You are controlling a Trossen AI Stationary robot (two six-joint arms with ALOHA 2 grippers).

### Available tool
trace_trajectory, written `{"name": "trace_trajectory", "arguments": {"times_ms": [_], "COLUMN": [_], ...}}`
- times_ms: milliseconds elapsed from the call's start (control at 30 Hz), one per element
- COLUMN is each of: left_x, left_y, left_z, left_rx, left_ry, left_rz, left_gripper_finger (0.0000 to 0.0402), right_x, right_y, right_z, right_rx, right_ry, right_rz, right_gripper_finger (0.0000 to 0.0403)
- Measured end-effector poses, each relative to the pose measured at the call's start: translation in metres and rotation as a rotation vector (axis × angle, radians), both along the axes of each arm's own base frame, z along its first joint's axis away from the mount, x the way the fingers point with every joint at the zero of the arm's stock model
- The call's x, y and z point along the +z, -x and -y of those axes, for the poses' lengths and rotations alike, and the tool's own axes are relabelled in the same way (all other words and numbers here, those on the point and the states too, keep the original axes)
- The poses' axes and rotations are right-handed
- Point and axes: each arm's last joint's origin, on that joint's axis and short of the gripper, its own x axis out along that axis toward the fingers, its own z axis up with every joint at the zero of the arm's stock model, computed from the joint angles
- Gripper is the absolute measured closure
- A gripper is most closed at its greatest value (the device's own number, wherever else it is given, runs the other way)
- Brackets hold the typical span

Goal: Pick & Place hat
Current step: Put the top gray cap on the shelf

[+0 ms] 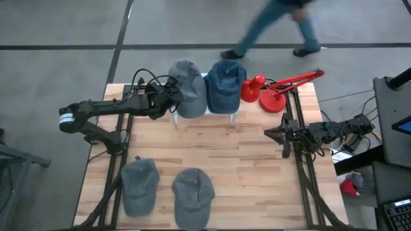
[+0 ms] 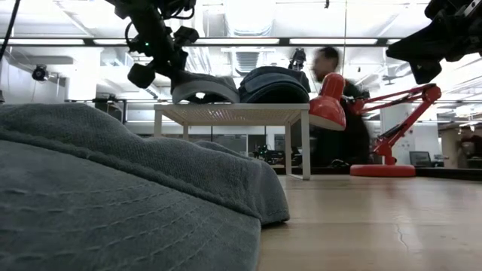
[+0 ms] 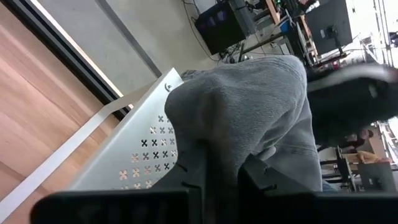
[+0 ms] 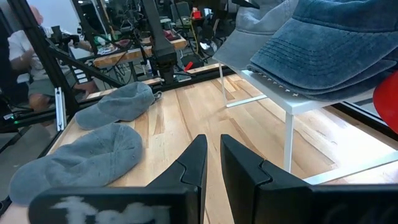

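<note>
High view: wooden tabletop [image 1: 250, 160] with a small white stand [image 1: 204, 114] at the far edge. On the stand, a grey hat [image 1: 187, 88] at left and a blue hat [image 1: 225, 85] at right, side by side. Left gripper [image 1: 172, 95] reaching in from the left, at the left edge of the grey hat. Red desk lamp [image 1: 275, 90] just right of the stand. Two more grey hats on the near tabletop, one at left [image 1: 140, 185], one nearer the middle [image 1: 193, 190]. Right gripper [image 1: 270, 133] over the right edge of the tabletop, well apart from all hats, pointing left. A blurred person [image 1: 276, 25] on the floor beyond the far edge.

Low view: near grey hat filling the left foreground; behind it the stand with both hats on top; left gripper [image 2: 162, 56] at the grey hat's left side; red lamp at right.

Left wrist view: fingers [image 3: 193, 177] starting to open on the grey hat's fabric, over the perforated white stand.

Right wrist view: fingers [image 4: 245, 168] close together with a narrow gap, grasping nothing, over bare wood; stand and blue hat to one side, two grey hats farther off.
</note>
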Motion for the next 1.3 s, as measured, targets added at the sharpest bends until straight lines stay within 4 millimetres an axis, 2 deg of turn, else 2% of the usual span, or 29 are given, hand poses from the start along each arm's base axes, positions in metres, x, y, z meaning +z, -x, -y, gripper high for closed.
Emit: {"name": "trace_trajectory", "arguments": {"times_ms": [233,533,767,933,1300], "left_x": [0.000,0.001,0.003,0.006,0.022], "left_y": [0.000,0.001,0.003,0.003,0.015], "left_z": [0.000,-0.002,-0.003,-0.003,0.002], "left_rx": [-0.018,-0.035,-0.124,-0.138,-0.206], "left_ry": [-0.008,-0.019,0.001,-0.001,-0.047], "left_rz": [-0.041,-0.093,-0.142,-0.120,-0.169], "left_gripper_finger": [0.0310,0.0222,0.0166,0.0149,0.0147], "right_x": [0.000,0.000,0.000,0.000,0.000], "right_y": [0.000,0.000,0.000,0.000,0.000], "right_z": [0.000,0.000,0.000,0.000,0.000], "right_rx": [0.000,0.000,0.000,0.000,0.000], "right_ry": [0.000,0.000,0.000,0.000,0.000], "right_rz": [0.000,0.000,0.000,0.000,0.000], "right_gripper_finger": [0.0360,0.0360,0.0360,0.0360,0.0360]}}
